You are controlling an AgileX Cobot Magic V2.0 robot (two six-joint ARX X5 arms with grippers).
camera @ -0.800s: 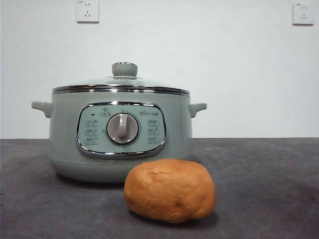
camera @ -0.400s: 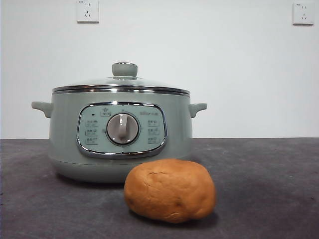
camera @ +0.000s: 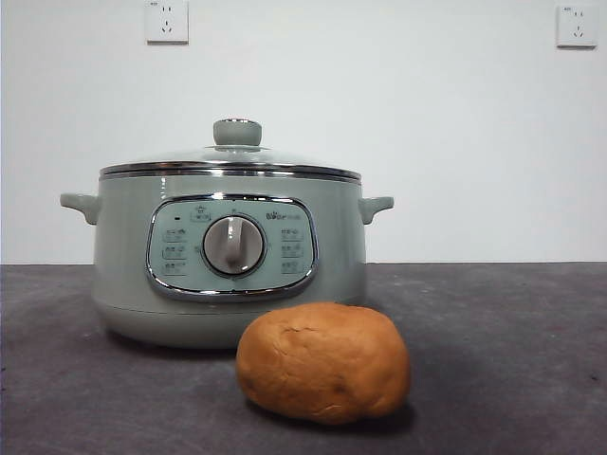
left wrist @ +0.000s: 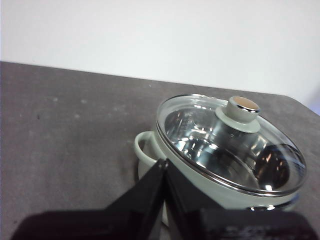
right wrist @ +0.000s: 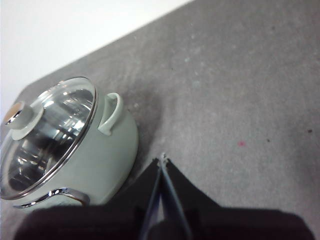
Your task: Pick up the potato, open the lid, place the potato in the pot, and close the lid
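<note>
The orange-brown potato [camera: 323,362] lies on the dark table in front of the pot, slightly to its right in the front view. The sage-green pot [camera: 228,261] stands behind it with the glass lid [camera: 230,161] closed on top. The lid [left wrist: 230,142] and pot [left wrist: 150,155] show in the left wrist view, with my left gripper [left wrist: 163,162] shut and empty above the table beside the pot's handle. My right gripper [right wrist: 162,159] is shut and empty above the table beside the pot [right wrist: 95,160], whose lid [right wrist: 47,132] shows there too. The potato is out of both wrist views.
The dark grey table [camera: 503,351] stretches to the right of the pot. A white wall with two sockets [camera: 167,21] [camera: 577,26] stands behind. No arm shows in the front view.
</note>
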